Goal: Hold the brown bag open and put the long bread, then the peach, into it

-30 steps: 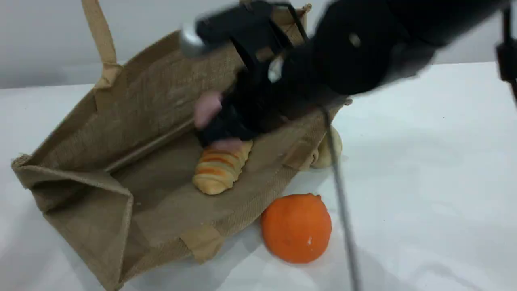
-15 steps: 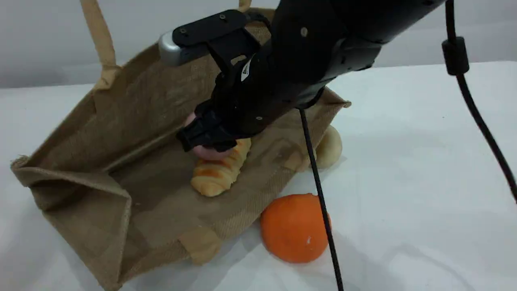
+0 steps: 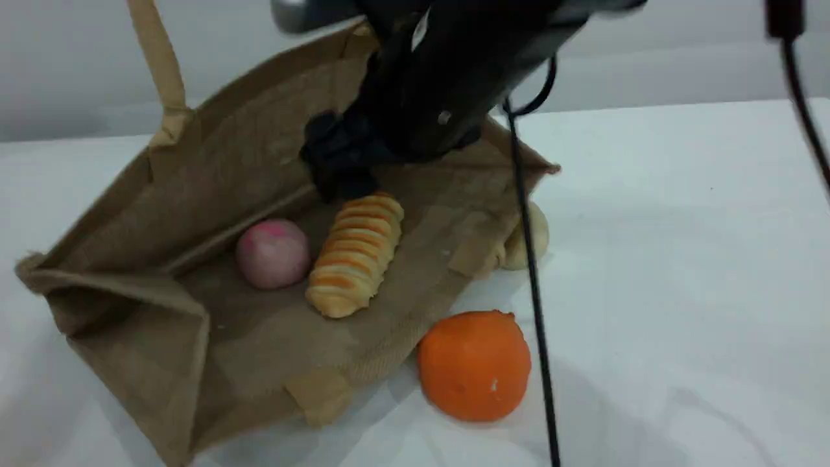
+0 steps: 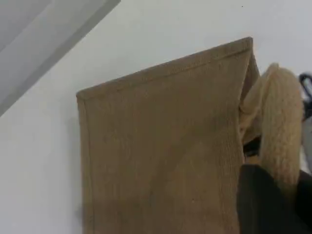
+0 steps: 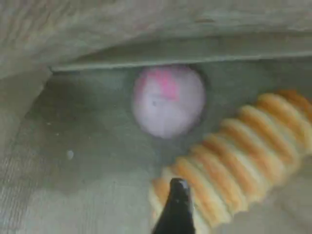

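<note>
Seemingly, both placements are done, and little is left.

From the scene view, the brown bag (image 3: pixel 214 175) is seen lying on one broad side on the surface (image 3: pixel 681 272), its mouth gaping toward the camera. The long bread (image 3: pixel 355 256) is laid on the bag's lower inner wall; the peach (image 3: pixel 272 253) is lodged just beside it, close to the crease of the bag's base. The right pincer (image 3: pixel 337 175) is hung inside the bag's mouth, above the bread's far end and apart from the peach; it is blurred, so whether it is spread cannot be told, though nothing is seen gripped in it. One handle (image 3: pixel 159 58) is drawn up taut from the bag's upper wall and out of the picture. An orange fruit (image 3: pixel 475 364) and a pale bun (image 3: pixel 528 237) are left outside, just beside the bag's lower rim.

From the left wrist view, the bag's outer wall is shown from above; the handle (image 4: pixel 282 122) is led straight into the dark left pincer (image 4: pixel 265 200), which is judged to be pressed together on it, so the bag is kept open.

From the right wrist view, the peach (image 5: pixel 168 100) and the bread (image 5: pixel 234 161) are seen resting free on the bag's weave; only one fingertip (image 5: pixel 178 207) is shown, above the loaf.

Only the right arm's withdrawal from the bag and the handle's release are judged to be left.
</note>
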Motion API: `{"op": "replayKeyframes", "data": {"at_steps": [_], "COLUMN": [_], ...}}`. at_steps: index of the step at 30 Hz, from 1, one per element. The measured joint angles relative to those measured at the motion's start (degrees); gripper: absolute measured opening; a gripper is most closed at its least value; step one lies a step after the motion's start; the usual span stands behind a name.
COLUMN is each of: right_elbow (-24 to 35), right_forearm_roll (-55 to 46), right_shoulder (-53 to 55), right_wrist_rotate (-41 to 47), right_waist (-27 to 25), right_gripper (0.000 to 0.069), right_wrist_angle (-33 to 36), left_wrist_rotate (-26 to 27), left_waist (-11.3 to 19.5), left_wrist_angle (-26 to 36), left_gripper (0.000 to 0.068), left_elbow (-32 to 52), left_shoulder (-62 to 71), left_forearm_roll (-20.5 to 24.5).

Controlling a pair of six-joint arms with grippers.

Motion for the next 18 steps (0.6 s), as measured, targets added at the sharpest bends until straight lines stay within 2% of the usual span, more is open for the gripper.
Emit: {"op": "replayKeyframes", "data": {"at_steps": [9,18], "right_elbow": [0.0,0.0], "right_forearm_roll": [-3.5,-4.7], "right_shoulder": [-11.8,-24.5], "right_wrist_rotate": [-0.1,0.4], "right_waist": [-5.1,-16.8], "right_gripper": [0.0575,0.0575], "right_wrist_angle": [12.1,21.7], "left_wrist_rotate": [0.0,0.0], "left_waist": [0.0,0.0], "left_wrist_angle": [0.0,0.0], "left_gripper": [0.0098,0.0098], "left_elbow": [0.0,0.0], "left_shoulder": [0.0,0.0], "left_forearm_roll": [0.0,0.1]}}
